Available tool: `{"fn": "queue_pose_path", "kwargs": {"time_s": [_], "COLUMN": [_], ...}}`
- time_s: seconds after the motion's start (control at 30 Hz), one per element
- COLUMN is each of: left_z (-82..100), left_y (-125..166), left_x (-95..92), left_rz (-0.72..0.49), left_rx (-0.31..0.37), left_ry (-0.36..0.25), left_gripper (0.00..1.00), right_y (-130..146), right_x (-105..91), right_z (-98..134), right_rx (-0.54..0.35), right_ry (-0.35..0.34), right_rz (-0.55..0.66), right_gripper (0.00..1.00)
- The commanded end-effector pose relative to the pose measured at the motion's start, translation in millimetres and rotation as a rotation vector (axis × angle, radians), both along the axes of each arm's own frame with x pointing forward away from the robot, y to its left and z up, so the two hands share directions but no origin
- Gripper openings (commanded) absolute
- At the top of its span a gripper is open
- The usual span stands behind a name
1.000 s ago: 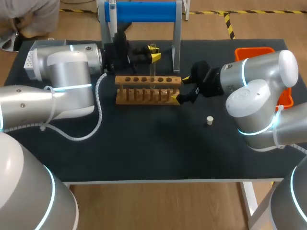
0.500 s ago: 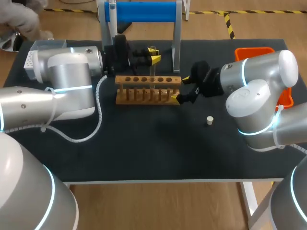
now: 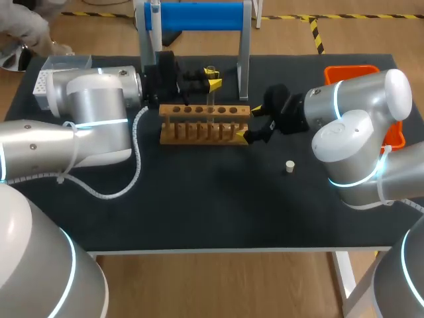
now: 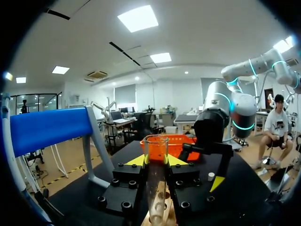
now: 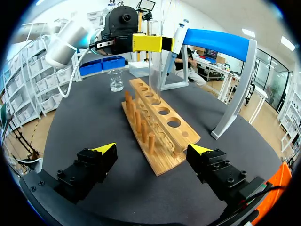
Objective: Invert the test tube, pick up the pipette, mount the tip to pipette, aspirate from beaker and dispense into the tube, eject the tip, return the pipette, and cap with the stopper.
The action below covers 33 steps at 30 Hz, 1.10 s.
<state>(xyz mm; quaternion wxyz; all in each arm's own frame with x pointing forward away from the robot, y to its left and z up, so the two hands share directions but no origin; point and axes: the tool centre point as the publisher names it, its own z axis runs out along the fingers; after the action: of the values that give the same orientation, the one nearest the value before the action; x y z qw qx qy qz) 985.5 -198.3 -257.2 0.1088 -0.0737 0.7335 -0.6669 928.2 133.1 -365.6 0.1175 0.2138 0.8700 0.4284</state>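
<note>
My left gripper (image 3: pixel 211 78) is shut on a clear test tube (image 3: pixel 211 94), which stands upright over the wooden rack (image 3: pixel 204 122). In the left wrist view the tube (image 4: pixel 156 183) rises between the yellow tips with its open mouth up, its lower end at the rack's top board. My right gripper (image 3: pixel 254 123) is open at the rack's right end. In its own view the rack (image 5: pixel 157 122) lies between the spread fingers without touching them. A white stopper (image 3: pixel 289 166) sits on the mat near the right arm. The pipette (image 5: pixel 178 37) hangs on the blue stand (image 5: pixel 216 42). The beaker (image 5: pixel 115 80) stands beyond the rack.
An orange bin (image 3: pixel 351 69) sits at the table's back right corner. The blue stand (image 3: pixel 192 16) rises just behind the rack, close to the left gripper. A white box (image 3: pixel 50 69) is at the back left. The dark mat (image 3: pixel 212 199) in front of the rack is bare.
</note>
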Motion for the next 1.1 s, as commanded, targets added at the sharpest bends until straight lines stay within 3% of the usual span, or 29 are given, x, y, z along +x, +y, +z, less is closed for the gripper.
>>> {"fn": "queue_pose_path", "kwargs": {"time_s": [0.03,1.07,1.1], "left_z": [-4.5,-22.5,-22.4], "left_y": [-1,-1,-1], "left_x": [0.2,-2.1,-2.2], "left_rz": [-0.001,-0.012,-0.013], "left_rx": [0.001,0.018,0.022], "left_ry": [0.000,-0.017,-0.010], "left_gripper": [0.00,0.00,0.38], "right_y": [-1,-1,-1], "right_x": [0.2,0.2,0.2], "right_z": [0,0,0], "right_rx": [0.001,0.001,0.001], "right_ry": [0.000,0.000,0.000], "right_rz": [0.002,0.002,0.002], "right_gripper": [1.00,1.00,1.00]}}
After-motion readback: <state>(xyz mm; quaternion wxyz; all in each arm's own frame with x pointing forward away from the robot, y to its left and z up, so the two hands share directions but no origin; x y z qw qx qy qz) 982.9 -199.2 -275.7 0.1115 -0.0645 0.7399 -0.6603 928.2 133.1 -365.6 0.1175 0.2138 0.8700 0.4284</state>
